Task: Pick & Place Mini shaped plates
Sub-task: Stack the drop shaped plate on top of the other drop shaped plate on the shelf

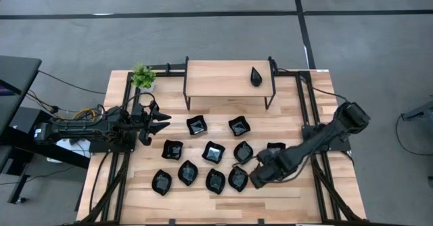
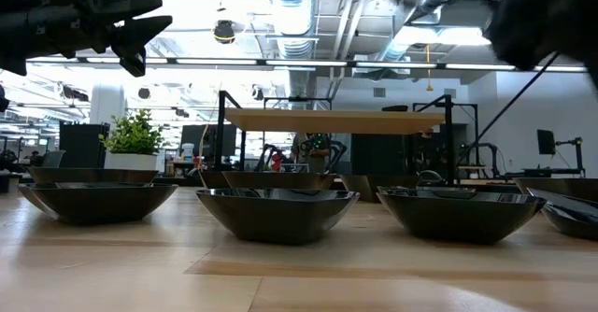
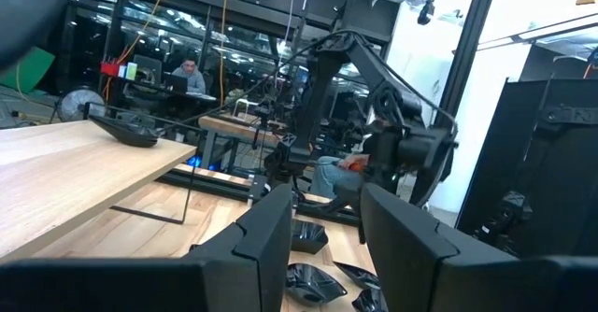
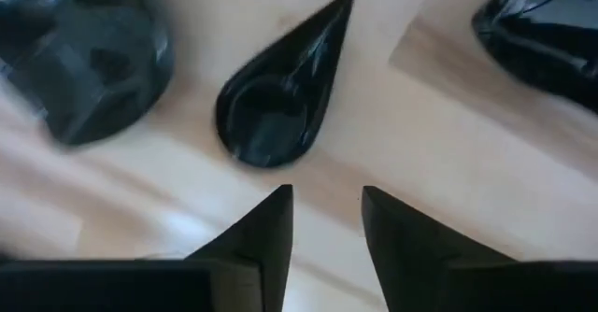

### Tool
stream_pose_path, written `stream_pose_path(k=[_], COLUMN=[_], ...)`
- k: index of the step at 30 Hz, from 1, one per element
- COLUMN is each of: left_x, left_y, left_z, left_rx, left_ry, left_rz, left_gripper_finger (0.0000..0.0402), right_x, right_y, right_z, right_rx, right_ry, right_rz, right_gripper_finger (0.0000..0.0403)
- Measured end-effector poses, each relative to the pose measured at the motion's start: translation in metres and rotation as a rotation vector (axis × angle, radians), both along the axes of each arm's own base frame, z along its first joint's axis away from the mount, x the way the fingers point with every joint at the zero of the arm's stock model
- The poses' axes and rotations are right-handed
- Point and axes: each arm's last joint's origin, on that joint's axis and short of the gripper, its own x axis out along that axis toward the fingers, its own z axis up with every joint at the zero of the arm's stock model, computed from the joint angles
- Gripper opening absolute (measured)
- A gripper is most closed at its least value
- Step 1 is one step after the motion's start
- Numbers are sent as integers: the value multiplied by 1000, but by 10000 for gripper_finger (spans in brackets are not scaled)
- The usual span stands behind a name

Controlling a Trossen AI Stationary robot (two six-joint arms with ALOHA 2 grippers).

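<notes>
On the table, at its 4 o'clock: right gripper, low and pointing down, fingers parted, empty, over a teardrop plate. Left gripper at 9 o'clock, raised, fingers apart, empty. Light wood top; shelf at 12 holds one plate. Plant at 11. Remaining plates clustered centre.

I am stretching my right arm low toward nine o'clock with my right gripper pointing down, fingers parted and empty, while my left gripper is hanging raised, open, pointing toward three o'clock.
</notes>
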Motion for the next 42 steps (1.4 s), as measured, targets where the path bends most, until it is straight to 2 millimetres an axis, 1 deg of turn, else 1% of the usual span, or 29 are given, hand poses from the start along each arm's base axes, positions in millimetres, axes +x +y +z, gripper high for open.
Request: stream_pose_path(k=[5, 8, 15, 18, 22, 25, 28, 31, 36, 40, 42], left_x=[0, 0, 0, 0, 0, 0, 0, 0, 0, 0, 0], left_y=[0, 0, 0, 0, 0, 0, 0, 0, 0, 0, 0], left_z=[0, 0, 0, 0, 0, 0, 0, 0, 0, 0, 0], left_rx=[0, 0, -3, -3, -7, -7, -7, -7, -6, -6, -6], left_ry=[0, 0, 0, 0, -1, -1, -2, -2, -2, -3, -3], left_rz=[0, 0, -1, -1, -2, -2, -2, -2, -1, -2, -2], left_gripper_finger=[132, 132, 132, 132, 132, 132, 132, 132, 132, 132, 132], right_x=[11, 15, 15, 14, 11, 6, 0, -4, -9, -23, -31], right_y=[-1, -3, -10, -10, -1, 6, 6, -2, -24, -42, -50], right_z=[-17, -24, -23, -22, -13, -6, 0, 7, 21, 36, 46], right_rx=[-69, -93, -129, -117, -73, -51, -59, -66, -72, -95, -95], right_ry=[-1, 9, 20, 20, -40, -85, -84, -74, -45, -7, -22], right_rz=[-25, -34, 0, 6, 36, 91, 146, 221, 329, 381, 381], right_gripper_finger=[128, 128, 128, 128, 128, 128, 128, 128, 128, 128, 128])
